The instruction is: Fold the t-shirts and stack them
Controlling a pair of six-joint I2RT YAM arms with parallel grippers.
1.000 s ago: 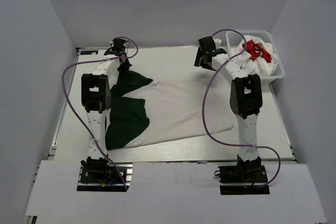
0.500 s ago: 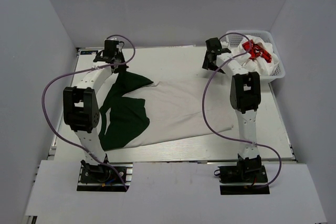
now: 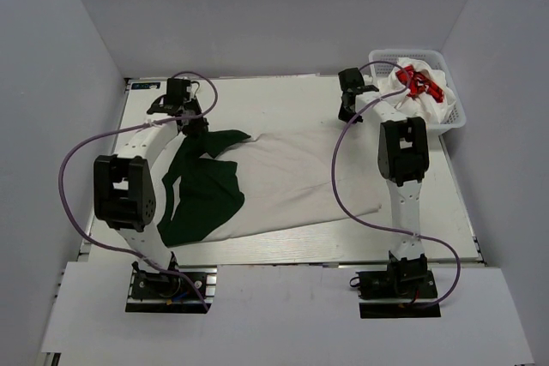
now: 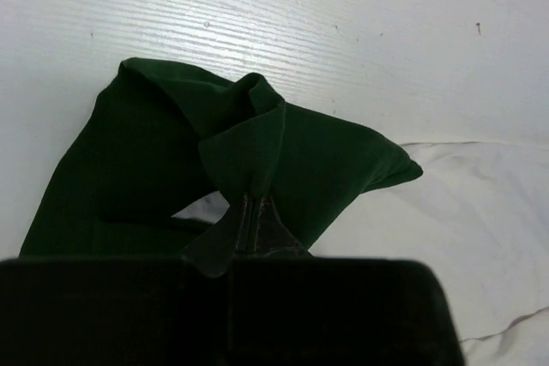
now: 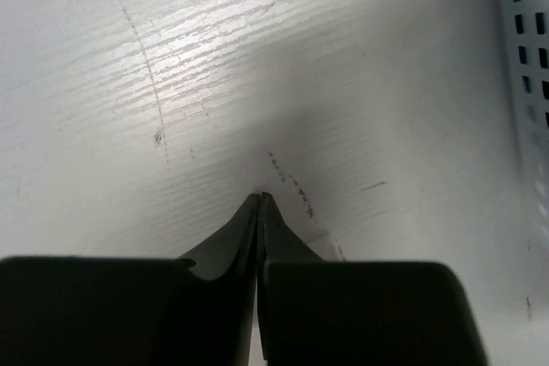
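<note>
Where the surface [image 3: 283,100] reaches its far right corner, one white mesh basket [image 3: 455,119] holds crumpled white t-shirts [image 3: 410,100], their number unclear, and one red-printed t-shirt [image 3: 423,84]. One white-and-green t-shirt [image 3: 292,177] lies spread mid-surface. Of two hands, the left hand [image 4: 253,212] is clamped on its green fold. The right hand [image 5: 260,201], fingers together, sits over bare surface near that shirt's far right corner.

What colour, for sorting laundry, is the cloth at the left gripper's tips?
Plain dark green cloth, clearest in the left wrist view.
</note>
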